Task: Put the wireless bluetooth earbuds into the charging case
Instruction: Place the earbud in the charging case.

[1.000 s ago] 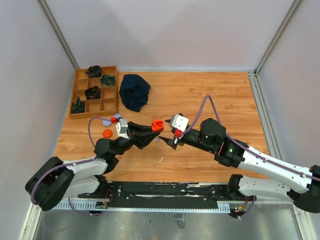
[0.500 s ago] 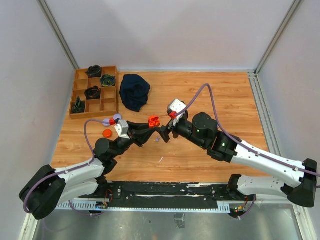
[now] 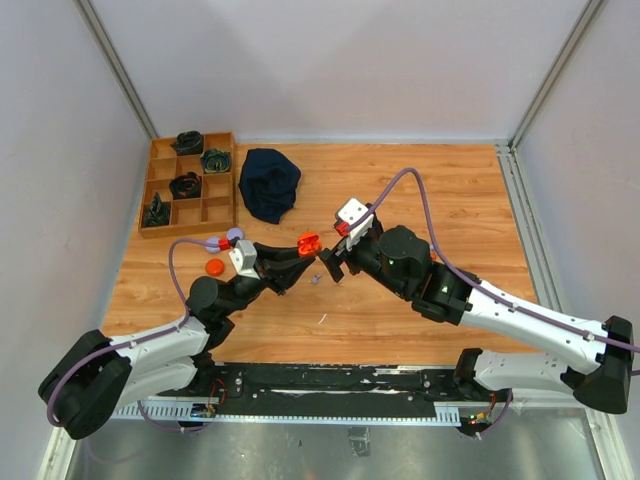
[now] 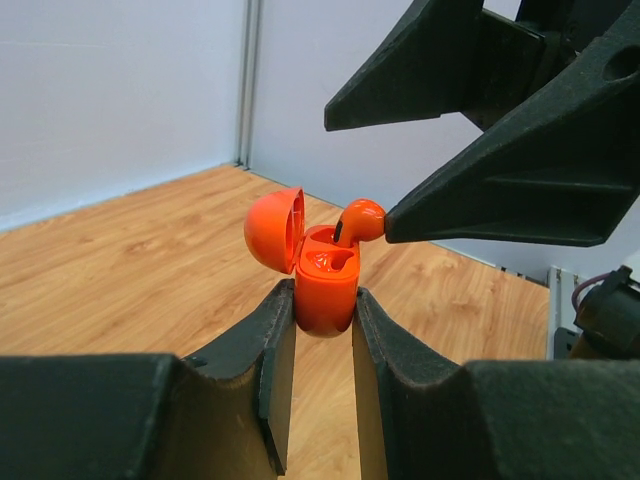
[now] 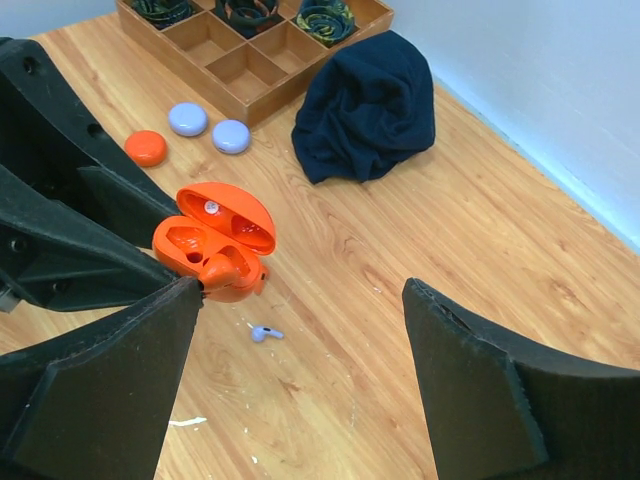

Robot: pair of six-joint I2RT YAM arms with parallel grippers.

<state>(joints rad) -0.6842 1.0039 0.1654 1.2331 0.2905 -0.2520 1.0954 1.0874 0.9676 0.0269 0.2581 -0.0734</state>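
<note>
Left gripper (image 4: 323, 303) pinches the case (image 4: 326, 288) upright (lid tipped back) so its slots face up. Right gripper (image 5: 302, 288) has jaws wide, one fingertip against the half-seated earbud (image 4: 361, 218).

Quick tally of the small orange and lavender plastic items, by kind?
Open case: 1
Earbuds: 2, one orange earbud, one lavender earbud
Discs: 3, one orange disc, two lavender discs
Total: 6

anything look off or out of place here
The orange earbud pokes up tilted from the open charging case held in the left fingers, not seated. A lavender earbud lies loose on the table nearby.
</note>
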